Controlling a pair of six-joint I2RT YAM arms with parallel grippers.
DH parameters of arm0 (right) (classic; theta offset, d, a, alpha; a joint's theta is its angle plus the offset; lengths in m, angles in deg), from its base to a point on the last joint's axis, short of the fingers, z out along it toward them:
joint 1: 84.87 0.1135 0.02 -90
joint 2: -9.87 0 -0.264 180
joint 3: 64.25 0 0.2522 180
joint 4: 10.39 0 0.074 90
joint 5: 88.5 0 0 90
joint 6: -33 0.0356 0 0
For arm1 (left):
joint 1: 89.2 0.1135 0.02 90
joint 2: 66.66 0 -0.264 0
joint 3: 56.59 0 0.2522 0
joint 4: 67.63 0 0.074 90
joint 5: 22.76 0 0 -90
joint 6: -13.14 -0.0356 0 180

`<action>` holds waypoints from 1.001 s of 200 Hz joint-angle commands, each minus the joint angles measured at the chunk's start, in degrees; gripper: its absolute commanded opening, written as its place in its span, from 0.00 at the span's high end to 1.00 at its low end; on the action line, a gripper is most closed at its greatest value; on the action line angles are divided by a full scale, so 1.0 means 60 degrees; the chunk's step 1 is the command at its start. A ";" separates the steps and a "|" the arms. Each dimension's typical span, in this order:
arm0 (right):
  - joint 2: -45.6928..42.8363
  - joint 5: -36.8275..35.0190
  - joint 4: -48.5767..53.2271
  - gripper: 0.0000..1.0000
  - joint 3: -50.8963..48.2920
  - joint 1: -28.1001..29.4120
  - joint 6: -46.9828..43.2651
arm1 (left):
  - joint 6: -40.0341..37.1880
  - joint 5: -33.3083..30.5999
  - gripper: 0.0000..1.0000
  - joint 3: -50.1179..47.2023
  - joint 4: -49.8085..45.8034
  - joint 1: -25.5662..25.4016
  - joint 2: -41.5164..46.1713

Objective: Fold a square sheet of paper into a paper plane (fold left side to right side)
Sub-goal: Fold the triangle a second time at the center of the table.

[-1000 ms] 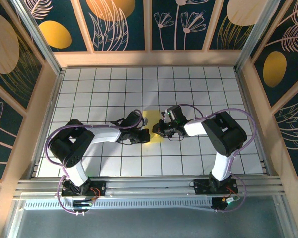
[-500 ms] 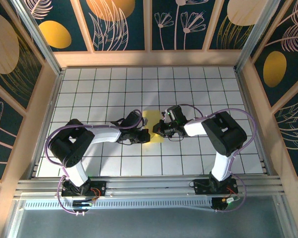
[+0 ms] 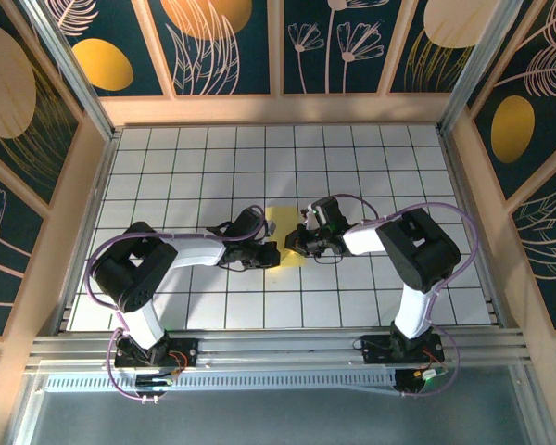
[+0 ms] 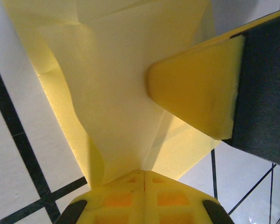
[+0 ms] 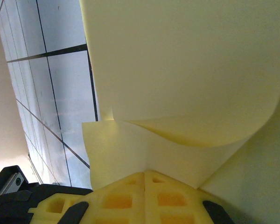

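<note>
Left gripper (image 4: 143,175) and right gripper (image 5: 144,174) apparently pinch the thin yellow square paper sheet (image 3: 284,222); pulling apart could tear it.

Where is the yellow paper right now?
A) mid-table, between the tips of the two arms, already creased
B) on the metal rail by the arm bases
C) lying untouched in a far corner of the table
A: the yellow paper sits on the tiled table between the tips of the left arm and the right arm, and the wrist views show creases and a curl in it.
</note>
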 commanded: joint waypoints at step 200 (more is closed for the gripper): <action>0.0255 -0.0855 0.0767 1.00 0.0564 0.0239 -0.0626 | -0.0132 -0.0301 1.00 -0.0386 -0.0612 0.0023 -0.0064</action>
